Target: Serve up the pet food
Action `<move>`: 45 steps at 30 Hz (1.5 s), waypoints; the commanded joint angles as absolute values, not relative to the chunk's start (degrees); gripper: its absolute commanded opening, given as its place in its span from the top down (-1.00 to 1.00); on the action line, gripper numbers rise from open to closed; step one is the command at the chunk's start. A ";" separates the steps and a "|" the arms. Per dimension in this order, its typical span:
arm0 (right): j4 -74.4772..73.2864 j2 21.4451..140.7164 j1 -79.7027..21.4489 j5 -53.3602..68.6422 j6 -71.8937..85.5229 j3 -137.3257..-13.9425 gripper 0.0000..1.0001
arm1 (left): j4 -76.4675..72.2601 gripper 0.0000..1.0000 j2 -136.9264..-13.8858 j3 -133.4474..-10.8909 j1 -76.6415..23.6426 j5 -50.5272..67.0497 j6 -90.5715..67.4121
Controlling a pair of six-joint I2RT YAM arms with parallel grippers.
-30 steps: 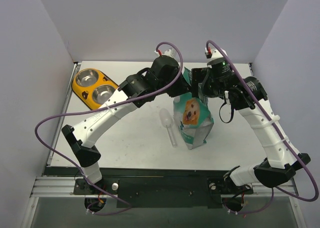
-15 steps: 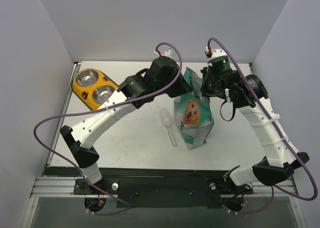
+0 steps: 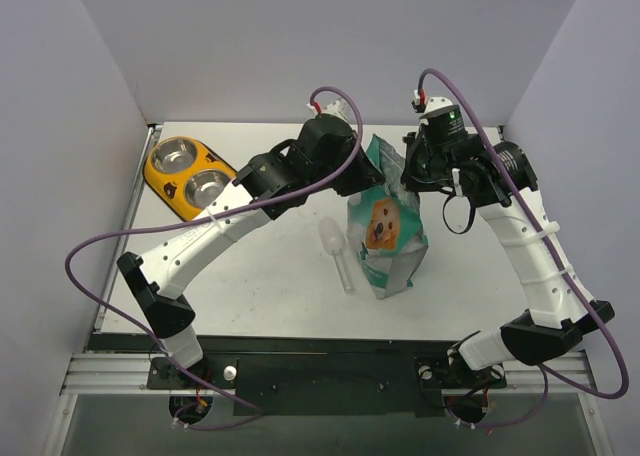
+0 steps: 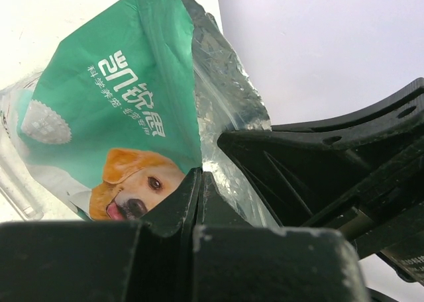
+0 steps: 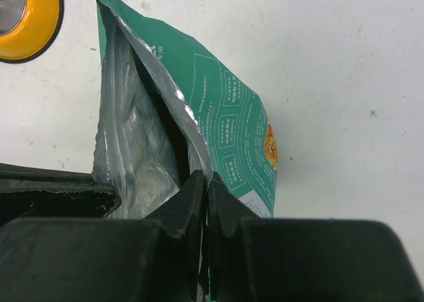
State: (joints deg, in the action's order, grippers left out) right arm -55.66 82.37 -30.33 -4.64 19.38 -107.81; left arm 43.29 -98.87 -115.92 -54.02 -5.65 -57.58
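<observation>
Above the bench (image 3: pixel 270 296), the left arm (image 3: pixel 220 226) and right arm (image 3: pixel 525 241) arch inward from the near edge. They meet at the upright pet food pouch (image 3: pixel 388 241) mid-bench. The left gripper (image 4: pixel 199 183) is clenched on the left side of its open mouth, and the right gripper (image 5: pixel 204 183) on the right side. The kibble is hidden.

Pet food pouch (image 3: pixel 385 238): teal-and-white, golden retriever face printed, upright on white table (image 3: pixel 270 276), top open, silver lining showing; kibble unseen.
</observation>
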 commanded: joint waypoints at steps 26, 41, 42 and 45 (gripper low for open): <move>-52.82 78.75 -32.34 -9.58 14.24 -105.03 0.57 | 37.35 1.00 -92.46 -116.28 -55.11 -0.53 -59.94; -55.72 78.76 -32.35 -28.56 17.93 -108.54 1.00 | 41.83 1.00 -92.81 -116.28 -55.72 -4.39 -56.43; -55.72 78.14 -31.73 -29.87 18.10 -108.89 1.00 | 42.88 1.00 -93.16 -116.19 -55.72 -4.74 -55.99; -55.72 76.56 -30.50 -33.74 18.11 -110.65 1.00 | 41.76 1.00 -94.30 -116.28 -55.90 -3.78 -55.72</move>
State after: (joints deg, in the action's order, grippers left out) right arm -55.77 80.90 -32.38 -23.20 17.02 -106.39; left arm 44.47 -95.57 -114.45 -55.05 -4.75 -57.54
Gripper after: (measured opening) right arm 0.004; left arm 0.019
